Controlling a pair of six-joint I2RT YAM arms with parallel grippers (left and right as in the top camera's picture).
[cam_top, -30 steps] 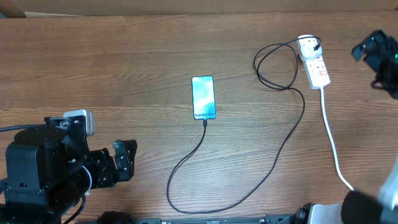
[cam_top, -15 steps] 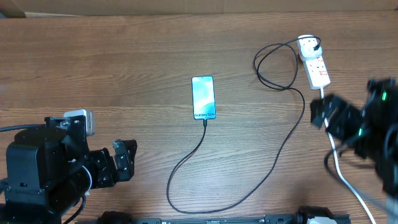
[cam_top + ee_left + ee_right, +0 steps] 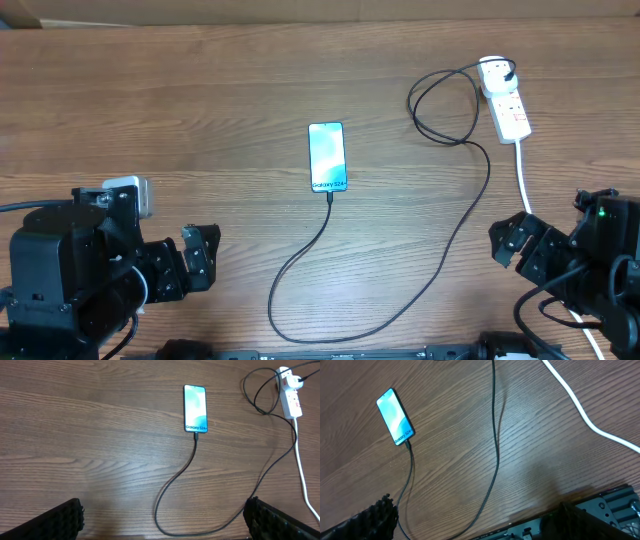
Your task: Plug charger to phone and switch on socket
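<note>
The phone lies flat mid-table, screen up, with "Galaxy S24+" at its near end. It also shows in the left wrist view and the right wrist view. The charger cable has its tip in the phone's near end, loops along the table, and ends in a white plug seated in the white socket strip at the far right. My left gripper is open and empty at the near left. My right gripper is open and empty at the near right.
The strip's thick white cord runs from the strip toward the near right edge, beside my right arm; it also crosses the right wrist view. The table's front edge and a metal rail lie just below the right gripper.
My right arm has swung from beside the socket strip at the far right down to the near right edge. The left arm, phone and cable have not moved.
</note>
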